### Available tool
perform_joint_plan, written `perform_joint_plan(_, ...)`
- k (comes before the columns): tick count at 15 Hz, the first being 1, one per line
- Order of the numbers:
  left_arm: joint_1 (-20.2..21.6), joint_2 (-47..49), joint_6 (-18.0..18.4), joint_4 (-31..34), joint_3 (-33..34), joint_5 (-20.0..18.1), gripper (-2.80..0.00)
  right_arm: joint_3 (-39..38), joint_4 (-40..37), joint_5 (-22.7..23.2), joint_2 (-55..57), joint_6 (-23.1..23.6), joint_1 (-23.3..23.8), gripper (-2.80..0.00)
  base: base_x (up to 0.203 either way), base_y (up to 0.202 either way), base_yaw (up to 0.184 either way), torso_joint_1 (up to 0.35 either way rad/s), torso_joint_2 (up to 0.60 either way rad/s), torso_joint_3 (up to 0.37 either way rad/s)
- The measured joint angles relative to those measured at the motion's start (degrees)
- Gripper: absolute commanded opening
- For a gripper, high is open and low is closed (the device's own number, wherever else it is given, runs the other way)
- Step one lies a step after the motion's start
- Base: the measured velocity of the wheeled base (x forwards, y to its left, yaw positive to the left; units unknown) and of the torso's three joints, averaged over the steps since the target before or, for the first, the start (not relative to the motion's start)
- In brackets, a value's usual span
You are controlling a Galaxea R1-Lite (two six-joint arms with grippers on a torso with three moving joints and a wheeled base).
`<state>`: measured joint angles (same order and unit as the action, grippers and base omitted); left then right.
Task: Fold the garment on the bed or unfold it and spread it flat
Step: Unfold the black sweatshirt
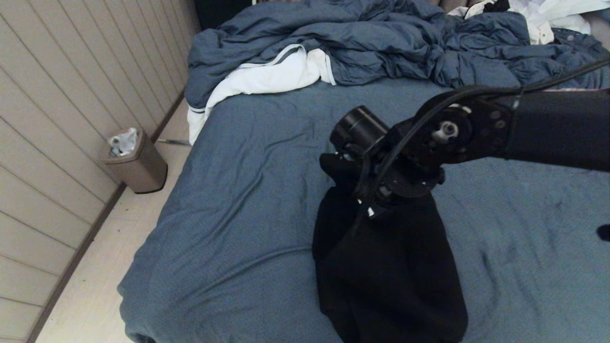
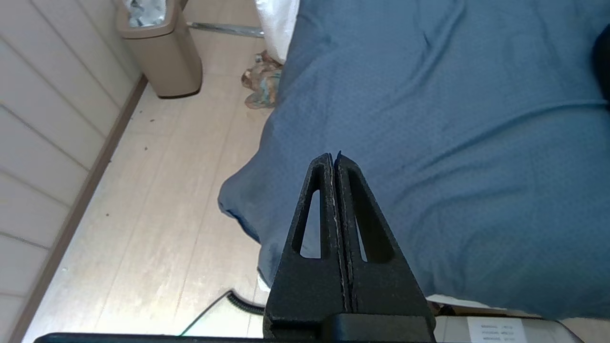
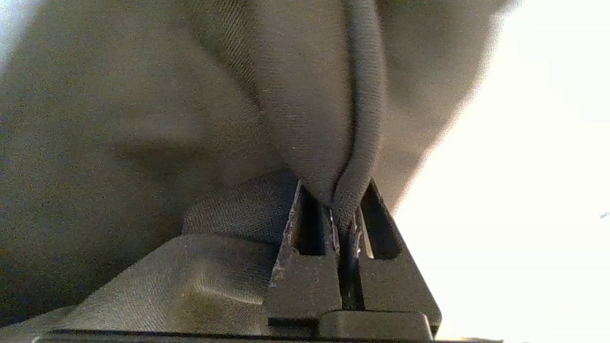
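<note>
The right gripper (image 3: 340, 209) is clenched on a fold of the garment (image 1: 386, 267), the black fabric being pinched between the two fingers, as is seen in the right wrist view. The garment is lifted at its far end by this grip and hangs down from it in a bunched, narrow heap whose near end lies on the bed (image 1: 248, 190), at the near middle of the sheet. The right arm (image 1: 524, 126) is stretched in from the right side of the scene, well above the sheet, with the wrist bent downward over the garment. The bed is covered with a slightly wrinkled blue-grey sheet. At its far end a rumpled blue-grey duvet (image 1: 362, 43) is piled, and a white cloth with grey trim (image 1: 267, 76) is draped over the far left edge. To the left of the bed a pale wooden floor (image 1: 90, 286) and a panelled wall (image 1: 62, 95) are seen, with a beige waste bin (image 1: 136, 162) standing against the wall. The left gripper (image 2: 336, 159) is held off the near left corner of the bed, its fingers pressed together on nothing.
</note>
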<state>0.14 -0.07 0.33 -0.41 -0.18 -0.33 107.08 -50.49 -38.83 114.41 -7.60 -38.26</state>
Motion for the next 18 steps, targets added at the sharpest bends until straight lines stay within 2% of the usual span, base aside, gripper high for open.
perform_joint_plan(6, -0.01, 0.00, 0.02, 0.01, 0.00, -0.02, -2.80, -7.71, 0.87, 5.18, -10.71, 2.75, 15.76, -2.80, 0.000, 0.000, 0.000, 0.000, 0.00, 0.000)
perform_joint_plan(9, 0.00, 0.00, 0.00, 0.00, 0.00, 0.00, -2.80, -11.60, 3.21, 7.79, -13.67, 5.42, 25.52, -2.80, 0.000, 0.000, 0.000, 0.000, 0.00, 0.000)
perform_joint_plan(13, 0.05, 0.00, 0.01, 0.00, 0.00, 0.00, -2.80, -22.30, 13.96, 12.06, -15.29, 11.12, 39.09, -2.80, 0.000, 0.000, 0.000, 0.000, 0.00, 0.000)
perform_joint_plan(15, 0.02, 0.00, -0.06, 0.00, 0.00, 0.04, -2.80, -29.44, 21.06, 12.79, -15.48, 12.91, 43.37, -2.80, 0.000, 0.000, 0.000, 0.000, 0.00, 0.000)
perform_joint_plan(18, 0.00, 0.00, -0.05, 0.00, 0.00, 0.08, -2.80, -39.26, 31.76, 14.05, -15.40, 14.36, 47.42, -2.80, 0.000, 0.000, 0.000, 0.000, 0.00, 0.000)
